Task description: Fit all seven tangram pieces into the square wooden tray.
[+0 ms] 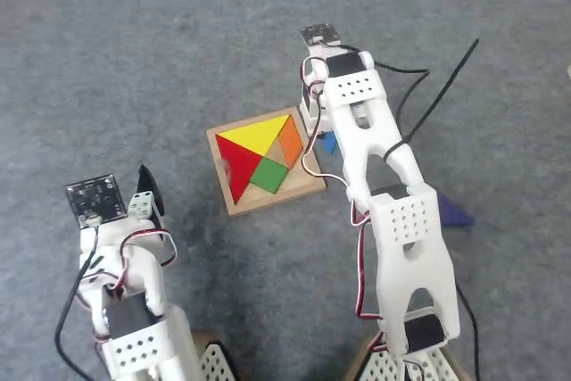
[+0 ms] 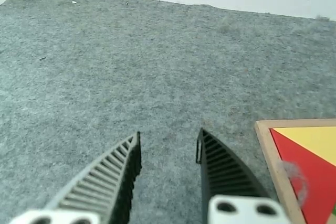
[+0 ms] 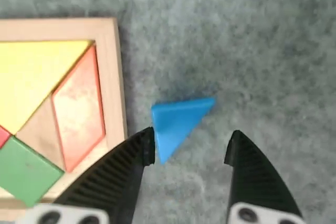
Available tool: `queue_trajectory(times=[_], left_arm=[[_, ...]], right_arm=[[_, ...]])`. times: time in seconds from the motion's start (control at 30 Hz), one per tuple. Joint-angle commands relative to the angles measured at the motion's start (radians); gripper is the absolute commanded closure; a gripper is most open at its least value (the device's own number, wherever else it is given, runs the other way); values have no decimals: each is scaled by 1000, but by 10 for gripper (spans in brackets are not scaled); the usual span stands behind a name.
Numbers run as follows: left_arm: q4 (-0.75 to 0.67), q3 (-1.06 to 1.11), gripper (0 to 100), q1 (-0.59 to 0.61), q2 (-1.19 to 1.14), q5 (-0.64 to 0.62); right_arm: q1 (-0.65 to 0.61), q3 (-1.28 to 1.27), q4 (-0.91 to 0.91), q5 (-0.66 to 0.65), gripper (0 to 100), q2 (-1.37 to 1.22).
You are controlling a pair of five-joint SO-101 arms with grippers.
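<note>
One blue triangle (image 3: 178,121) beside tray (image 3: 118,77), right gripper (image 3: 191,142) spread near it, left gripper (image 2: 169,141) spread over felt (image 2: 157,51)

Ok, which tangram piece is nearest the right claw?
The light blue triangle, lying on the carpet beside the tray, just ahead of the open right claw. The yellow piece, orange piece and green piece sit inside the tray.

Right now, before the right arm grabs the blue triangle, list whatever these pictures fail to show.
High view: the right arm covers most of the blue triangle and part of a dark blue piece.
Left wrist view: the picture's edge cuts off most of the wooden tray.
Right wrist view: its edge cuts off part of the tray.
</note>
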State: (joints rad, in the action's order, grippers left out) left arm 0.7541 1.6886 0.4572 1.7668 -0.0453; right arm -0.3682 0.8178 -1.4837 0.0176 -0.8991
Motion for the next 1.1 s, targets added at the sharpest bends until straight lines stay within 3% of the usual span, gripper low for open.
queue_trajectory(times=[0.0,0.43,0.5,0.6,0.7,0.87,1.07], left_arm=[[5,-4,827,-3,12,14],[5,-4,827,-3,12,14],[5,-4,827,-3,12,14],[5,-4,827,-3,12,14],[5,-4,827,-3,12,14],[5,-4,827,-3,12,14],[5,-4,827,-3,12,14]], right_arm=[[-5,55,56,12,772,-12],[-22,57,90,69,773,-54],[-27,55,81,71,816,-56],[-36,55,56,75,976,-53],[-65,60,5,74,963,-45],[-93,189,-130,75,991,-45],[-96,545,-314,75,991,-45]])
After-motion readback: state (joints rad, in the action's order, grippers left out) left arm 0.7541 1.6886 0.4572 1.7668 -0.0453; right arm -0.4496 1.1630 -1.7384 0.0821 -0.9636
